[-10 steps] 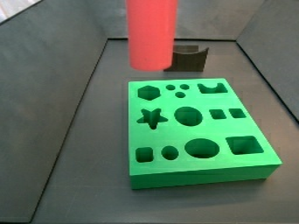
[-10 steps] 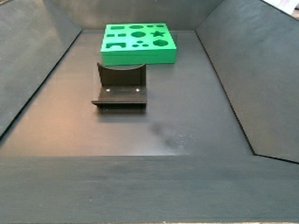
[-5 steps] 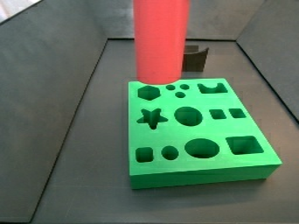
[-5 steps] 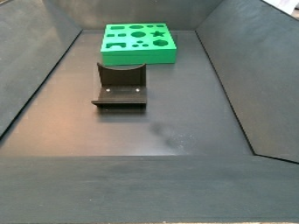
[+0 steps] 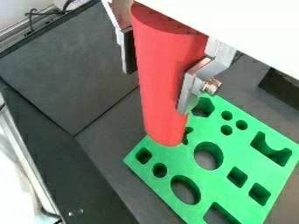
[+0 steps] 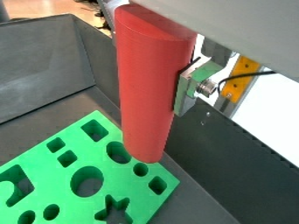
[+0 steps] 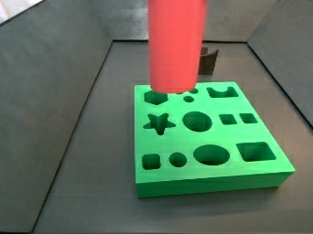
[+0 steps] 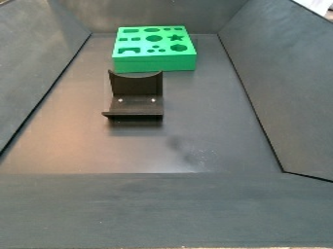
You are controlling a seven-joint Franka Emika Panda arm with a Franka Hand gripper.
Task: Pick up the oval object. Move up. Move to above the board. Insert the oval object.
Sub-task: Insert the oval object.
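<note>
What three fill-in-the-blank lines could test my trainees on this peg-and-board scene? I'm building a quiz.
1. The pincer holds the tall, smooth ____ oval peg.
2. The peg hangs upright over the bright ____ slab with shaped holes.
3. In a side view, the dark L-shaped fixture stands on the floor ____ the slab.

Missing words: red-coral; green; in front of

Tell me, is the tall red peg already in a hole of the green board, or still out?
Still out. The tall red-coral oval peg hangs upright in the hand, its lower end above the bright green board with cut-out holes in both wrist views.
</note>
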